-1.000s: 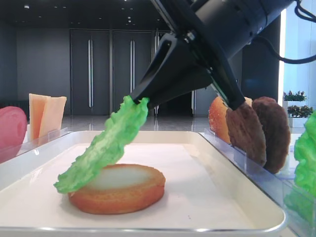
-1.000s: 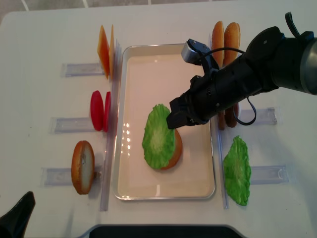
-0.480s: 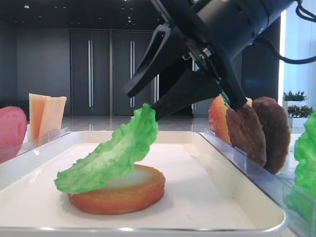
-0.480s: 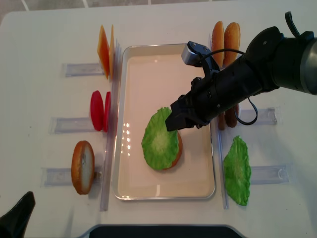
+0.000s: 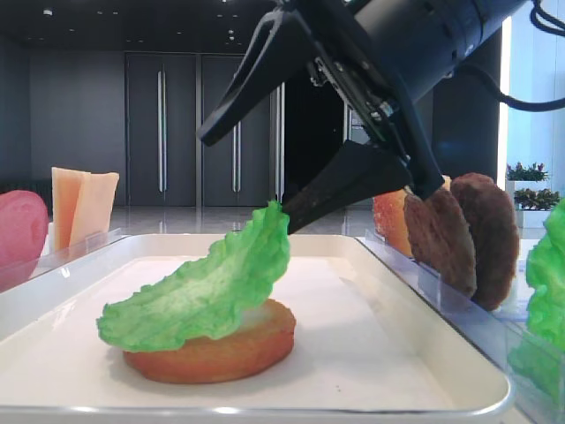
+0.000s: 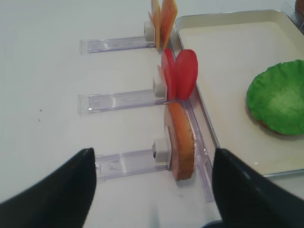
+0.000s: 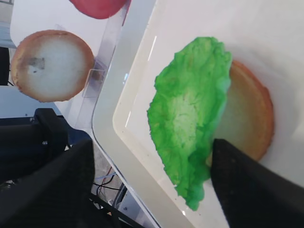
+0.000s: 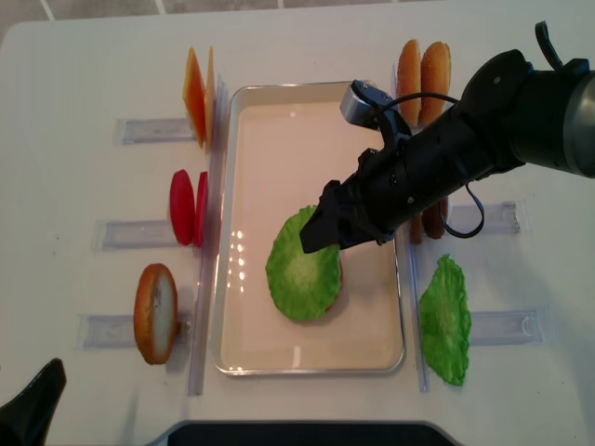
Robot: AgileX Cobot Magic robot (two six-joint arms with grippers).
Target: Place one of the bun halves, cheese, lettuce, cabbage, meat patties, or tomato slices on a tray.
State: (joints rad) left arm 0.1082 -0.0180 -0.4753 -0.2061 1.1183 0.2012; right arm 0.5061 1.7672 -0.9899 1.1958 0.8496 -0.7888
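The green lettuce (image 8: 302, 269) lies draped over a bun half (image 5: 212, 349) on the cream tray (image 8: 279, 149). Its raised edge leans on the lower finger (image 5: 340, 185) of my right gripper (image 8: 323, 232), which hangs open just above it. In the right wrist view the lettuce (image 7: 190, 114) covers only part of the bun half (image 7: 249, 118), and the right gripper (image 7: 153, 142) has its fingers wide apart. My left gripper (image 6: 151, 164) is open and empty, well above the table before an upright bun half (image 6: 180, 137).
Clear racks flank the tray: cheese (image 8: 197, 93), tomato slices (image 8: 186, 206) and a bun half (image 8: 155, 313) on the left, bun halves (image 8: 423, 70), meat patties (image 5: 459, 234) and a second lettuce leaf (image 8: 444, 319) on the right.
My right gripper has gone from shut on the lettuce to wide open. The leaf has dropped from hanging steeply to lying flatter on the bun half.
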